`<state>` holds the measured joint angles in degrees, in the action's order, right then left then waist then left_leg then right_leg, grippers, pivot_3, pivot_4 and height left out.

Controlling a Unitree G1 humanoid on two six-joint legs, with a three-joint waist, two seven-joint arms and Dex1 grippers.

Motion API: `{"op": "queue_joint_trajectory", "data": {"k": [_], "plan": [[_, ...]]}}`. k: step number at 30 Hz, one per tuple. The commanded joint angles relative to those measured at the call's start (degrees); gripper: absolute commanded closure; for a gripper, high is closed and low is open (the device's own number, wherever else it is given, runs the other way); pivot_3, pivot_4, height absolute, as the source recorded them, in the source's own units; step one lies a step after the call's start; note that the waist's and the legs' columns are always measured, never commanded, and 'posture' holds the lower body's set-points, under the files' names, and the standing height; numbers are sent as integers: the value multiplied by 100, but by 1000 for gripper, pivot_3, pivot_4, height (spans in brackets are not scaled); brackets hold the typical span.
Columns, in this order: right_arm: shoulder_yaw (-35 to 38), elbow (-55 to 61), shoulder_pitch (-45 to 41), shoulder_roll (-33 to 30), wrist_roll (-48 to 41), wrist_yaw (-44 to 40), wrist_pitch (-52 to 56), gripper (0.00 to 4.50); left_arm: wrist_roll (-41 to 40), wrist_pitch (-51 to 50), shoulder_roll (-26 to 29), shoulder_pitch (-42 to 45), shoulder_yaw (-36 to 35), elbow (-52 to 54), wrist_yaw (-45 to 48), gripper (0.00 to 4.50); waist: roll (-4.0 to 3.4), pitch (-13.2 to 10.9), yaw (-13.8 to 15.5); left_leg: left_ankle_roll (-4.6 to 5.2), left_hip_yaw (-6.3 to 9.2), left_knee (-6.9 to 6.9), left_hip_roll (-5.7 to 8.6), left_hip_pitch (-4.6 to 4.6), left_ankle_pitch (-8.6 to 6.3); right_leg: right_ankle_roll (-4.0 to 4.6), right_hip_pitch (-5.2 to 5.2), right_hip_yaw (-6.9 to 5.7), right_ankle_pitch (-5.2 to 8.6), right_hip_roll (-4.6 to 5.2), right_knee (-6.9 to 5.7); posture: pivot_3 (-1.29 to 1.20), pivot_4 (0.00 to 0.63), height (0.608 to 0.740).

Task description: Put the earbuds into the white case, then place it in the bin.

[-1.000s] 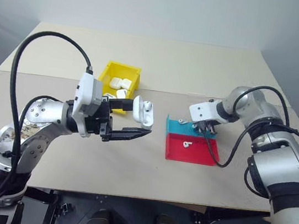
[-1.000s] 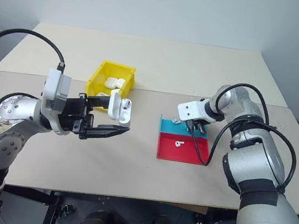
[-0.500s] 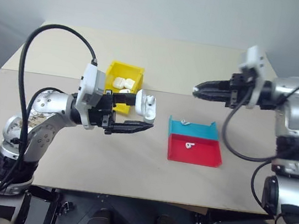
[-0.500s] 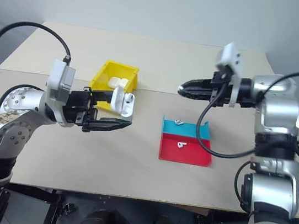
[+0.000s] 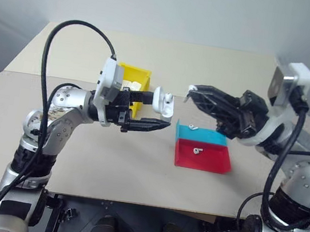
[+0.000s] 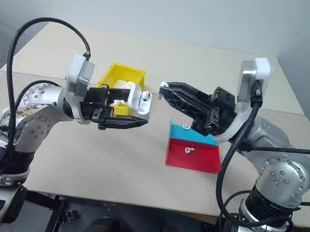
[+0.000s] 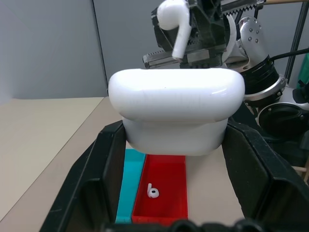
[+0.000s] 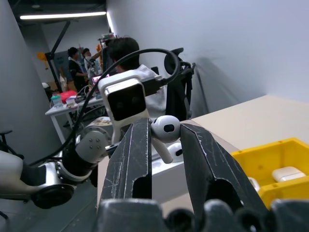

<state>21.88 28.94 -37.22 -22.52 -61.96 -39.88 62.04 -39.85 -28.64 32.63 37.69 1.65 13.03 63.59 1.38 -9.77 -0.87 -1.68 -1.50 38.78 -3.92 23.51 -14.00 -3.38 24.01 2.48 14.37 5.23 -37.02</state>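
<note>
Loading an earbud into the case looks like the step in hand. The left gripper (image 5: 147, 110) clamps the white case (image 5: 162, 102) between its two black fingers, lid flipped up, held in the air above the table (image 5: 108, 161). Facing it, the right gripper (image 5: 192, 92) pinches one earbud (image 8: 164, 129) at its fingertips, jaws narrowed on the bud's head, stem hanging down. The bud sits just beyond and slightly above the case's open mouth, close but apart from it.

The next move, as I judge it, calls for turning the stem toward a well of the case and easing it in along the well's line; any skew would catch the stem on the case rim or knock the lid. Whether the wells are free I cannot tell.

Below and ahead of the right gripper lies the red-and-blue tray (image 5: 218, 159), with one earbud on the red half (image 5: 197, 151) and another on the blue half (image 5: 191, 126). Behind the left gripper stands the bin (image 5: 140, 73), already holding several white cases. Open air surrounds both grippers, so room for approach is ample; the tight margin is only between the two sets of fingertips.
</note>
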Motion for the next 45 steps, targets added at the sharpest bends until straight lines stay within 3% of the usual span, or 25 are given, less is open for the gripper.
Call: {"op": "queue_joint_trajectory", "data": {"k": [1,7,17,35,38,45], "plan": [[-53,289,25,-140,-733,471,29,3467,106,156,-38,139,66,93,84,1766,0,0,2,0,0,-1,0,0,0,0,0,0,0,0,1,0,150,740],[-307,334,118,-656,-1464,985,5,3467,354,239,-15,148,130,195,40,1766,0,0,3,1,1,-1,0,2,0,0,0,-1,0,-1,5,0,150,740],[-649,467,341,-1302,-2089,1333,-256,3467,59,32,-75,-49,45,643,-15,1766,2,1,1,2,2,1,0,4,-1,0,-1,0,0,0,11,0,150,740],[-1086,561,547,-1927,-1766,1033,-545,3467,-15,-56,-92,-97,47,722,-124,1766,3,1,6,3,3,1,0,6,-1,-1,0,0,0,0,15,0,150,740],[-1168,578,532,-1982,-1673,1084,-572,2823,-15,-59,-97,-103,41,729,-135,1766,3,1,3,3,3,1,0,6,-1,-1,0,-1,0,-1,16,0,150,740],[-1292,541,394,-2110,-1577,1324,-551,473,-28,-87,-95,-109,25,748,-157,1766,3,1,8,3,4,2,0,7,-1,-1,0,-1,0,0,16,0,150,740]]}}
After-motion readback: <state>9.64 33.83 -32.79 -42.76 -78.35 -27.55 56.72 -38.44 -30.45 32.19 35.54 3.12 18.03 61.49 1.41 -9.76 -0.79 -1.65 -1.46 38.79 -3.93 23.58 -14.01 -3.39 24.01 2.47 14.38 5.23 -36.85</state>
